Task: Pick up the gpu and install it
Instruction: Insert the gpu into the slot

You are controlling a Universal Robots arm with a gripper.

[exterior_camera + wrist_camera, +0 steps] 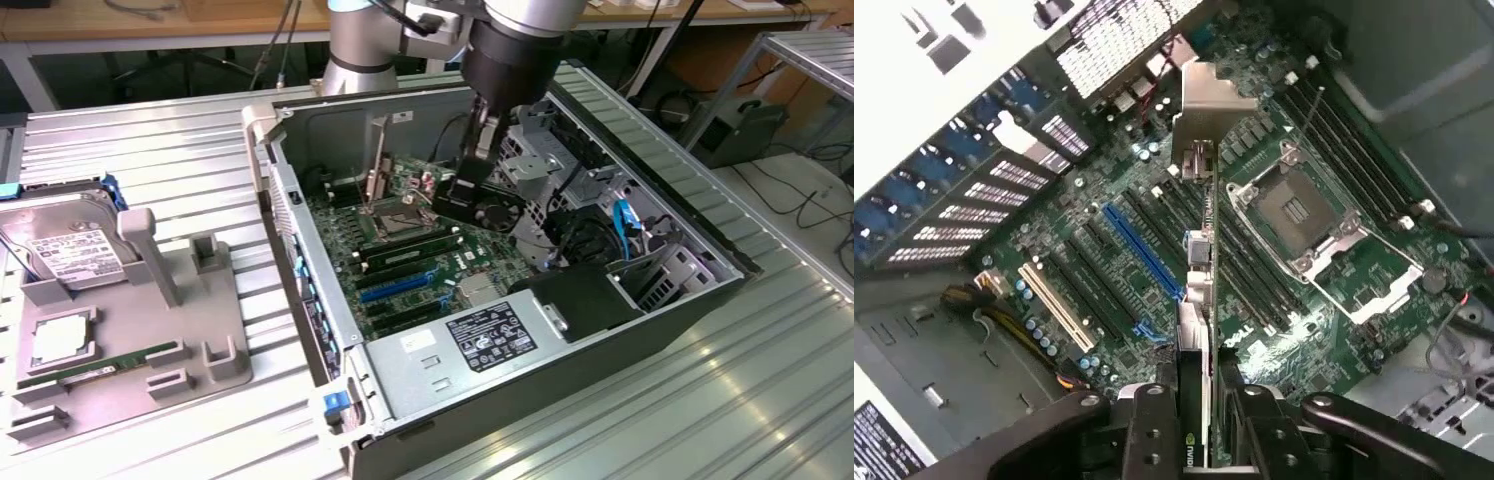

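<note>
1. Exterior view: the gripper (467,190) hangs inside the open computer case (674,262) and pinches the gpu (497,210). The card hangs from the fingertips, apparently clear of the motherboard (400,265), with its black fan facing the exterior camera.
2. Exterior view, handling (a judgement): the gpu is a light, stiff, thin board. Its fan, components and contact edge are fragile, so the bare board edge opposite the contacts is the safest hold.
3. Wrist view: the gripper (1199,410) presses its 2 fingers (1154,420) against opposite faces of the gpu (1199,270), which is seen edge-on. The card runs straight out from the jaws and ends in its silver bracket (1211,100).
4. Wrist view: the gpu lies over the motherboard (1054,250), between the blue expansion slot (1142,250) and the CPU socket (1294,210). It appears seated in no slot.
5. Wrist view, handling (a judgement): so narrow a pinch on a smooth board could let the card tilt or slip under side load.
</note>
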